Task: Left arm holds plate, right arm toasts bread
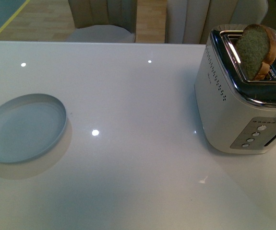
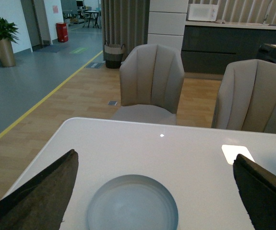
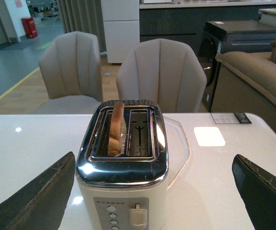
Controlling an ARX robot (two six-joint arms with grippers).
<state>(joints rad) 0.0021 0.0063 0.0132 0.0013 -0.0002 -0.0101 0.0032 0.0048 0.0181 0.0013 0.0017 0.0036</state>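
White and glossy, the table (image 1: 138, 158) fills the front view and mirrors small ceiling lights; past its far edge stand two padded beige chairs (image 2: 151, 81) on a wood floor, and the left wrist view shows a grey hall with a yellow floor line, a potted plant (image 2: 2, 38) and a red bin (image 2: 62, 31) well behind the chairs. Largest on the table is the cream and chrome toaster (image 1: 238, 105), cut off by the right edge of the front view; a short word is printed above its column of round buttons, too small to read, and its lever sits beside those buttons. Far to the left of the toaster lies the plate (image 1: 23, 127), pale blue-grey, round and shallow with a low rim, bare, its near left edge cropped in the front view. The bread (image 1: 257, 51), light brown with a darker crust, stands upright and half sunk in the toaster's left slot, so its lower part is hidden; the slot beside it holds nothing. The left gripper (image 2: 152, 191) faces the plate from its near side with jaws spread wide, touching nothing. The right gripper (image 3: 152, 196) faces the toaster's button side, jaws likewise parted and gripping nothing. Only the dark fingertips (image 3: 32, 201) of each show.
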